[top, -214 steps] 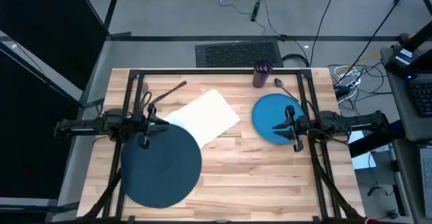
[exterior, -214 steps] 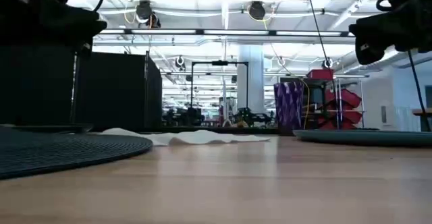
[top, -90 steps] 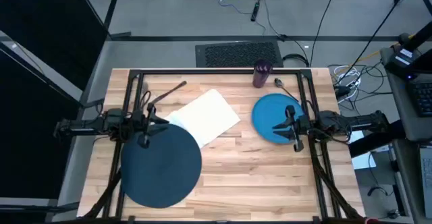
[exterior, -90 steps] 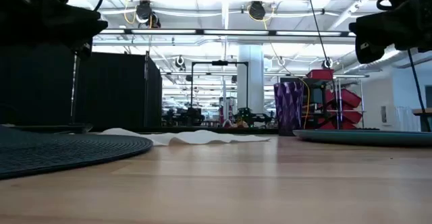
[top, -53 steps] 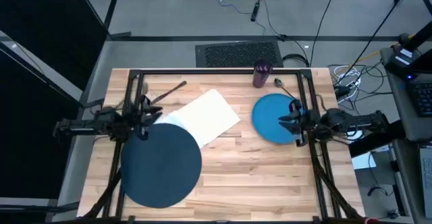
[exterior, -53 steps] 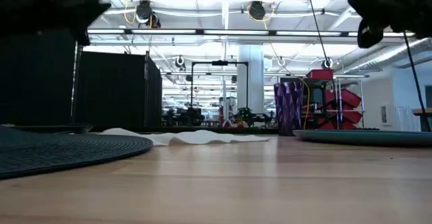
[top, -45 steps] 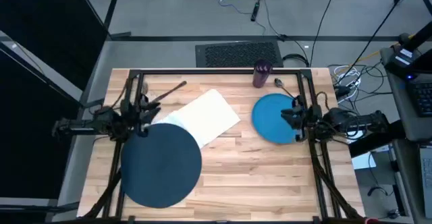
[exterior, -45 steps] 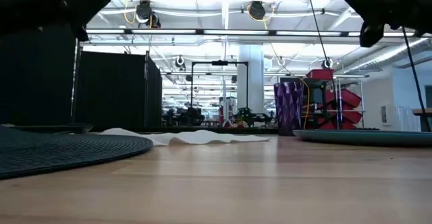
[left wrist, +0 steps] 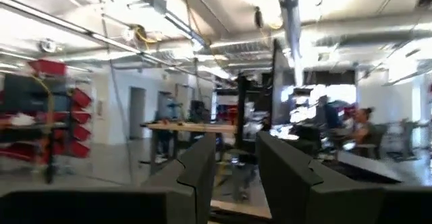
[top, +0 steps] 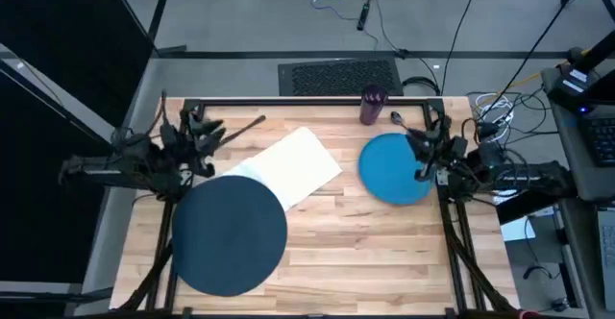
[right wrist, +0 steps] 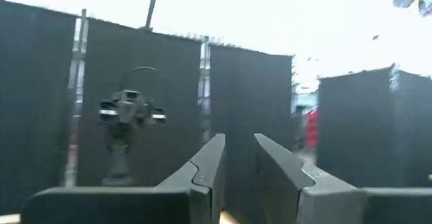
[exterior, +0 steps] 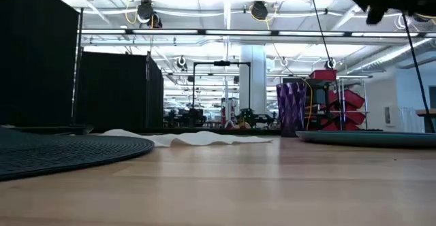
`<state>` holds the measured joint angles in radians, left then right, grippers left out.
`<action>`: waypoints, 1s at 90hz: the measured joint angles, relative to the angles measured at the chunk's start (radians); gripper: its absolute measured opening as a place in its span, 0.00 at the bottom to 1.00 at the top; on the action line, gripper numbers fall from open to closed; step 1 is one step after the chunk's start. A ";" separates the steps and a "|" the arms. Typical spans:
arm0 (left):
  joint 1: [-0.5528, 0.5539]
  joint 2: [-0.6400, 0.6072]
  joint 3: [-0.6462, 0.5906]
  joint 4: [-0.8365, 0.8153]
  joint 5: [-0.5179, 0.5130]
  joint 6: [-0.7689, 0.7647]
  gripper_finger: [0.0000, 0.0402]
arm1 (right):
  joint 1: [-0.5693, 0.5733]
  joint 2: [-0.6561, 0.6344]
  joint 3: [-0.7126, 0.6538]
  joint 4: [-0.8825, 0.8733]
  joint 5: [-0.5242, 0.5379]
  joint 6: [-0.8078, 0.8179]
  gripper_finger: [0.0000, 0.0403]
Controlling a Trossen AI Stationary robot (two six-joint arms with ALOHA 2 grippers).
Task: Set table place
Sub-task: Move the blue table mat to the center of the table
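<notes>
Both arms lifted, swung outward — left gripper (top: 197, 132), right gripper (top: 423, 151) near table (top: 336, 261) edges.

Bare planks along the table (top: 375, 261) near edge, open — purple cup (top: 372, 106) blocks far edge

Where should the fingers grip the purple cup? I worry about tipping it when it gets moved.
Judging from the high and low views, the purple cup stands upright near the table's far edge. Grip its side wall around mid-height, coming level from the right gripper's side; a spoon lies beside it, so keep the fingers above the tabletop.
</notes>
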<state>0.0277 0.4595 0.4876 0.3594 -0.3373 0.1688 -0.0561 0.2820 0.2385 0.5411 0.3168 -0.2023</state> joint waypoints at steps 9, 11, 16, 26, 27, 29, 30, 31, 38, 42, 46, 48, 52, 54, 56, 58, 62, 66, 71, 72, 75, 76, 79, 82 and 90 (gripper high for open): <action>0.000 0.098 0.163 -0.149 -0.032 0.056 0.23 | -0.036 0.126 0.153 -0.058 -0.004 -0.020 0.15; 0.000 0.120 0.201 -0.183 -0.036 0.065 0.23 | -0.044 0.159 0.192 -0.088 -0.005 -0.025 0.15; 0.000 0.170 0.288 -0.271 -0.040 0.086 0.23 | -0.063 0.245 0.294 -0.172 -0.008 -0.035 0.15; 0.009 0.257 0.437 -0.445 -0.052 0.107 0.23 | -0.099 0.427 0.487 -0.362 -0.044 -0.045 0.15; 0.011 0.265 0.450 -0.462 -0.053 0.106 0.23 | -0.103 0.443 0.504 -0.377 -0.050 -0.045 0.15; 0.014 0.279 0.476 -0.501 -0.055 0.106 0.23 | -0.111 0.479 0.539 -0.411 -0.064 -0.045 0.15; 0.016 0.286 0.488 -0.520 -0.057 0.106 0.23 | -0.114 0.498 0.556 -0.429 -0.072 -0.044 0.15; 0.018 0.293 0.498 -0.537 -0.059 0.105 0.23 | -0.117 0.518 0.574 -0.447 -0.081 -0.044 0.15; 0.032 0.331 0.562 -0.667 -0.067 0.097 0.23 | -0.136 0.644 0.681 -0.561 -0.149 -0.037 0.15; 0.040 0.348 0.588 -0.742 -0.068 0.072 0.23 | -0.143 0.711 0.737 -0.614 -0.184 -0.038 0.15; 0.046 0.363 0.607 -0.815 -0.068 0.033 0.23 | -0.148 0.772 0.789 -0.657 -0.204 -0.040 0.15; 0.049 0.368 0.615 -0.851 -0.068 0.008 0.23 | -0.150 0.802 0.813 -0.677 -0.213 -0.043 0.15; 0.053 0.375 0.625 -0.925 -0.068 -0.038 0.23 | -0.154 0.859 0.862 -0.713 -0.219 -0.047 0.15; 0.055 0.377 0.625 -0.960 -0.068 -0.060 0.23 | -0.156 0.887 0.885 -0.730 -0.219 -0.047 0.15; 0.056 0.377 0.625 -0.998 -0.067 -0.080 0.23 | -0.157 0.913 0.906 -0.746 -0.219 -0.047 0.15; 0.057 0.377 0.625 -1.036 -0.067 -0.100 0.23 | -0.159 0.941 0.925 -0.760 -0.219 -0.048 0.15; 0.057 0.377 0.624 -1.098 -0.066 -0.146 0.23 | -0.160 0.989 0.958 -0.776 -0.219 -0.050 0.15; 0.057 0.377 0.622 -1.159 -0.065 -0.194 0.23 | -0.160 1.036 0.987 -0.777 -0.219 -0.054 0.15; 0.057 0.377 0.620 -1.231 -0.064 -0.258 0.23 | -0.160 1.088 1.018 -0.770 -0.219 -0.079 0.15; 0.057 0.377 0.620 -1.244 -0.064 -0.270 0.23 | -0.160 1.098 1.022 -0.768 -0.219 -0.085 0.15; 0.057 0.376 0.620 -1.281 -0.064 -0.307 0.23 | -0.159 1.127 1.035 -0.758 -0.219 -0.105 0.15; 0.057 0.376 0.620 -1.293 -0.064 -0.320 0.23 | -0.158 1.137 1.038 -0.754 -0.219 -0.110 0.15; 0.057 0.374 0.620 -1.329 -0.064 -0.355 0.23 | -0.154 1.167 1.050 -0.748 -0.219 -0.117 0.15; 0.057 0.370 0.620 -1.370 -0.063 -0.393 0.23 | -0.150 1.194 1.061 -0.746 -0.219 -0.115 0.15; 0.057 0.366 0.620 -1.471 -0.063 -0.487 0.23 | -0.144 1.261 1.086 -0.743 -0.219 -0.066 0.15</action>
<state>0.0849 0.8251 1.1072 -1.1116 -0.4004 -0.3186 -0.2001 1.5433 1.3247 -0.2019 0.0974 -0.2686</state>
